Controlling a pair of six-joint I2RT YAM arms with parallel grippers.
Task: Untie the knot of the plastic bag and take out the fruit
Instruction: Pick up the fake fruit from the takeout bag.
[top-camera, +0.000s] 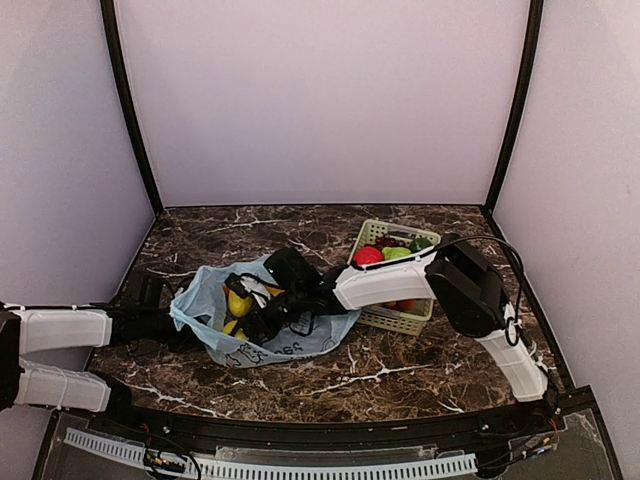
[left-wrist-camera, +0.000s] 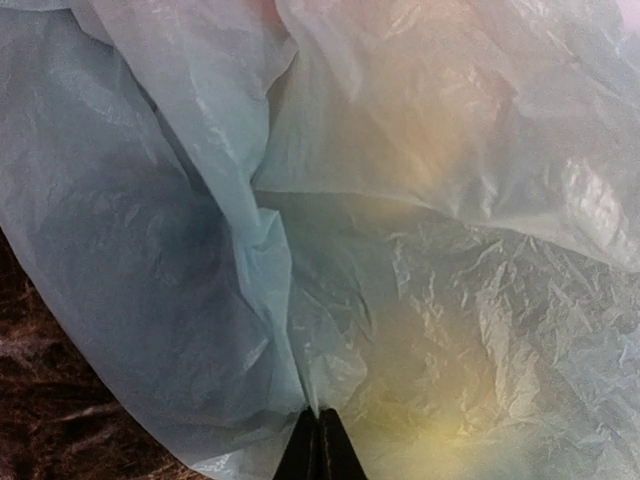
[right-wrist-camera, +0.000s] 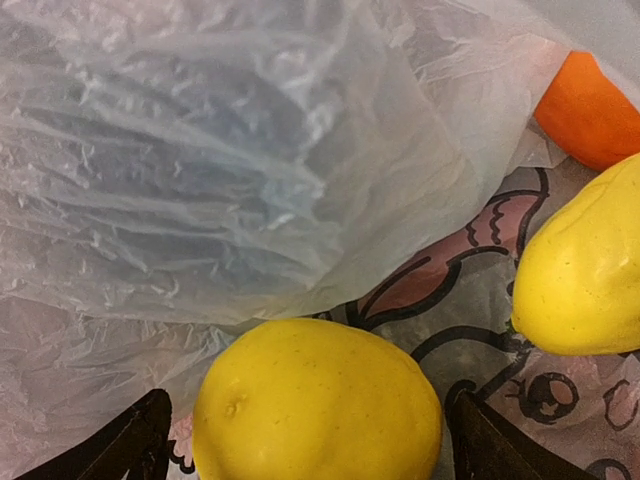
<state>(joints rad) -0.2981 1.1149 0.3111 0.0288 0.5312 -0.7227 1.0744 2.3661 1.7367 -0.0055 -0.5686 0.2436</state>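
One yellow fruit (right-wrist-camera: 316, 395) fills the released right claw (right-wrist-camera: 310, 448); left claw (left-wrist-camera: 318, 452) clenched on plastic bag (left-wrist-camera: 180, 250), basket (top-camera: 400, 320) beside

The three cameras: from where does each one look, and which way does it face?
Top external: above and behind the robot, facing down at the table; left arm and right arm show.
Left wrist: on the left hand, facing the plastic bag; closed fingertips show.
Right wrist: on the right hand, facing into the bag at a yellow fruit; open fingers show.
All views share the bag.
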